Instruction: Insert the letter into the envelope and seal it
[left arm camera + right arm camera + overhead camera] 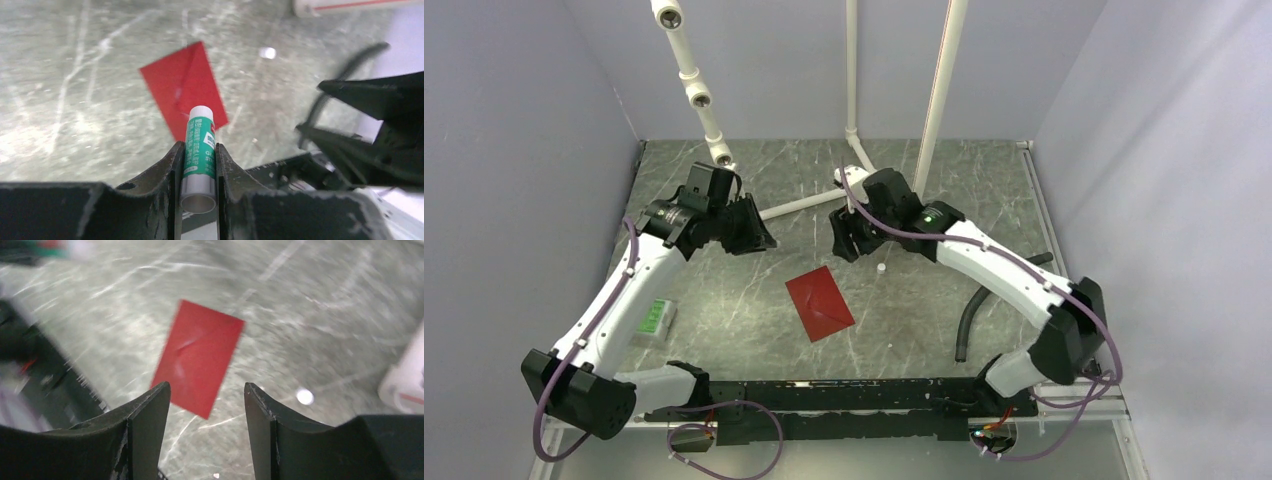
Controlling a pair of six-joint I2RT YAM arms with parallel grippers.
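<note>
One envelope (820,303), dark red, lies flat in the middle of the table (924,310) with its flap folded down and bare surface along all four edges. One small white cap (880,268) sits near it. Only the left wrist view shows the left gripper (198,146) clamped on one green-and-white glue stick (201,135). The right gripper (206,386) gapes wide, holding nothing.

Small white Chinese characters on the green glue stick (200,145)
</note>
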